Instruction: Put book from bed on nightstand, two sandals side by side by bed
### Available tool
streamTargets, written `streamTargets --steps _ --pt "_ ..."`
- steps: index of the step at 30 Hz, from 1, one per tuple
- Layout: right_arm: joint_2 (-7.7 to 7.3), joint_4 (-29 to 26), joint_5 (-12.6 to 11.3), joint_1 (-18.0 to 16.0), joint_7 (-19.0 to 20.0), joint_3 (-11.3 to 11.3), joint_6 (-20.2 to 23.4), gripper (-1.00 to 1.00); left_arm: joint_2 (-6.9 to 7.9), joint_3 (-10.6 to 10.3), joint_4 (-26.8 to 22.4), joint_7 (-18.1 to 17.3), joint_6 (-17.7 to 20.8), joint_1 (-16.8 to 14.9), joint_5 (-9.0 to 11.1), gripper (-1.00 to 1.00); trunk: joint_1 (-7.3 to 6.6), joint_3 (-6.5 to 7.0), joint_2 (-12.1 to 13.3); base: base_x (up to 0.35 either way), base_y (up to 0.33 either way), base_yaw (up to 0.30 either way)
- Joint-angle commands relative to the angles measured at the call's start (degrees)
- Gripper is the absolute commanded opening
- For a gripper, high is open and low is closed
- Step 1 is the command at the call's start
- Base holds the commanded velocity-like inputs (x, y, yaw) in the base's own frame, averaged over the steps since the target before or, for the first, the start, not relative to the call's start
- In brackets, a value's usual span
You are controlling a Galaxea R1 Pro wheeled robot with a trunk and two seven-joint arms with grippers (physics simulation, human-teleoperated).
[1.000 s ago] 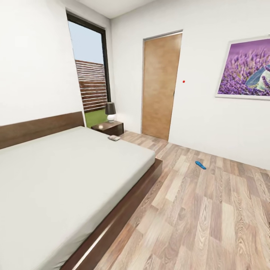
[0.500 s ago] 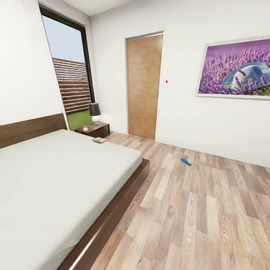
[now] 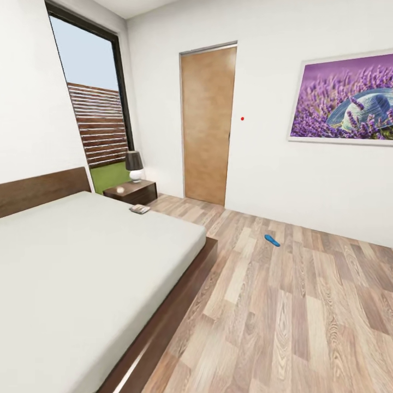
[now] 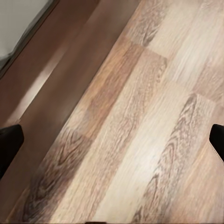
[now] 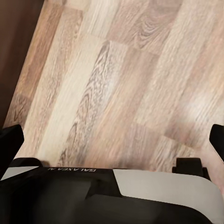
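Book (image 3: 140, 209) lies flat at bed's (image 3: 82, 262) far corner, just beside nightstand (image 3: 131, 191). Likely light, thin, stiff enough; you want to pinch overhanging or exposed edge, not flat cover. One sandal (image 3: 272, 240) on plank floor (image 3: 284, 316), well apart from bed; probably light, flexible, grab by sole edge or strap. Lamp (image 3: 134, 165) crowds nightstand top. Left pincer (image 4: 112, 140) spread, empty, aimed down at floor by bed frame. Right pincer (image 5: 112, 135) spread, empty, pointing at floor.

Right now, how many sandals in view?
1. A blue sandal lies on the plank floor, apart from the bed, toward the far wall. The second may be hidden.
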Motion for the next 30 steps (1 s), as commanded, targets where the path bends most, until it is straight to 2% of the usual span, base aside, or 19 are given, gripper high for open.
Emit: streamTargets --steps 1,5,10,30 --pt "0.01 0.01 -0.23 -0.01 0.35 -0.19 0.01 1.00 -0.01 0.00 0.03 -0.01 -0.16 -0.03 0.04 1.00 0.03 -0.05 -0.02 0.323 -0.044 0.000" --pt "0.01 0.01 -0.23 -0.01 0.35 -0.19 0.01 1.00 -0.01 0.00 0.01 -0.01 -0.17 -0.03 0.04 1.00 0.03 -0.05 -0.02 0.288 -0.059 0.000" --pt "0.01 0.01 -0.23 -0.01 0.35 -0.19 0.01 1.00 -0.01 0.00 0.00 -0.01 -0.21 -0.03 0.04 1.00 0.03 -0.04 -0.02 0.086 -0.020 -0.066" --pt "0.01 0.01 -0.23 -0.01 0.35 -0.19 0.01 1.00 -0.01 0.00 0.03 -0.01 -0.22 -0.03 0.03 1.00 0.03 0.65 -0.02 0.003 -0.001 -0.252"
